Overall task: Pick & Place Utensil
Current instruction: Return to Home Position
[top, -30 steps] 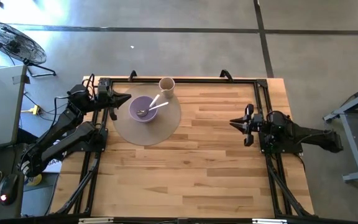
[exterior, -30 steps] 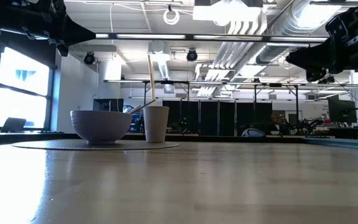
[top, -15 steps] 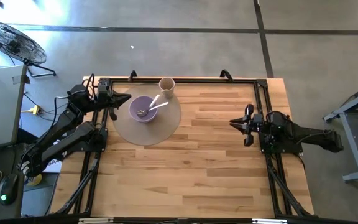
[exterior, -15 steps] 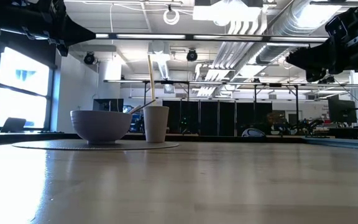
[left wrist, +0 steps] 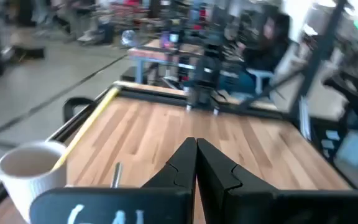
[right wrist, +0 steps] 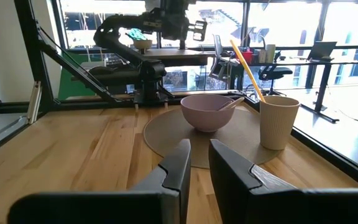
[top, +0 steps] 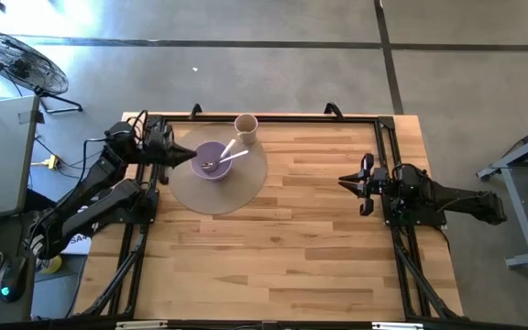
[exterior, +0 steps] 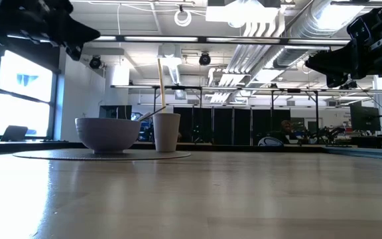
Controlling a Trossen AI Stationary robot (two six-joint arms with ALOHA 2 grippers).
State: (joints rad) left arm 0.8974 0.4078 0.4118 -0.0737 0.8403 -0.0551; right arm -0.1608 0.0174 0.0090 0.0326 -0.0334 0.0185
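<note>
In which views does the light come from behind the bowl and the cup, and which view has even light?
Low view: ceiling lamps and the window backlight the violet bowl and white cup, and the table shows a pale sheen. Right wrist view: bright windows glare behind them. High view: even light, soft shadows.

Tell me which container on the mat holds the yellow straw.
The white cup at the mat's edge: the straw stands in it, while the violet bowl beside it holds a spoon.
</note>
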